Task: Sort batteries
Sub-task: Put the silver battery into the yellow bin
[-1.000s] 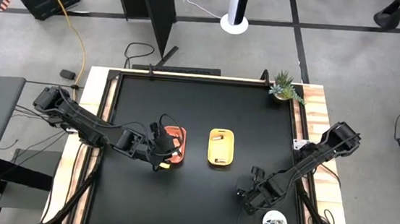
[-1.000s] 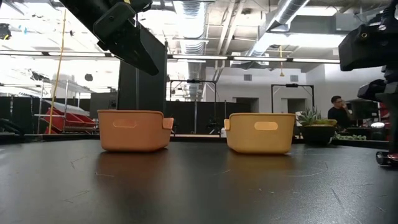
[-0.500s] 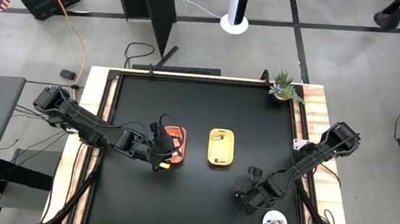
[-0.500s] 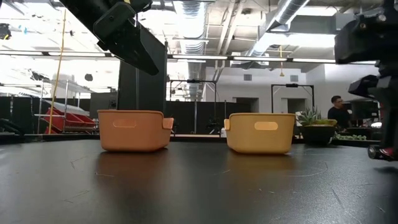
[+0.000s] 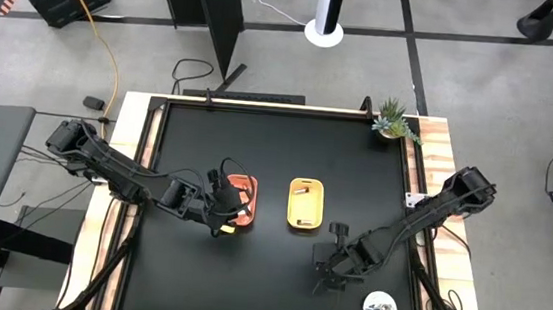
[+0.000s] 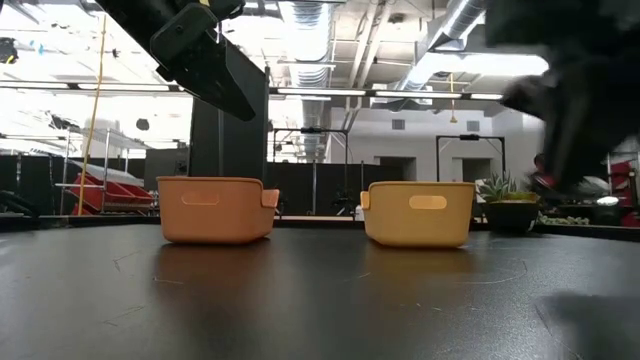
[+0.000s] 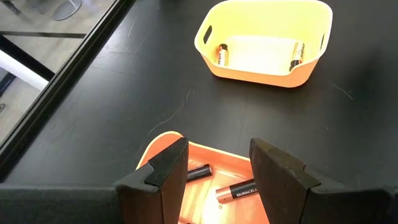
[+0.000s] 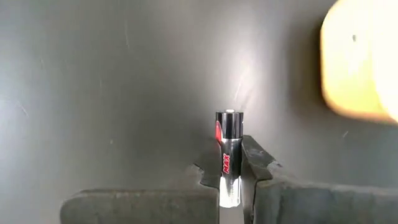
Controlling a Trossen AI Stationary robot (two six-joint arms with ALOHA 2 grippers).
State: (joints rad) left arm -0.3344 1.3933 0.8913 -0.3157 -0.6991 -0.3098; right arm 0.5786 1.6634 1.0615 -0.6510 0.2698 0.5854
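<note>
High view: left gripper (image 5: 235,210) hangs over the orange tray (image 5: 242,198), parked above its drop spot. Right gripper (image 5: 330,263) sits over bare black surface (image 5: 276,155) between the yellow tray (image 5: 304,203) and the round silvery dish (image 5: 380,308) at the near right edge; likely carrying from the dish toward a tray. Small potted plant (image 5: 393,120) at the far right corner, out of the way.

Low view: orange tray (image 6: 217,209) and yellow tray (image 6: 419,212) stand side by side, apart, both upright. Left arm's dark gripper (image 6: 205,62) hangs above the orange one. A dark smear on the right is the right arm, too blurred to read.

Left wrist view: jaws spread wide, nothing between them. Below, two batteries (image 7: 224,184) lie flat in the orange tray (image 7: 211,176). Beyond, the yellow tray (image 7: 264,41) holds two more batteries (image 7: 222,55), one against each end wall.

Right wrist view: jaws closed on a battery with red "MAX" lettering (image 8: 228,152), pinched at its lower half so the free end projects forward. Blurred yellow tray (image 8: 359,62) off to one side; sorting appears unfinished.
</note>
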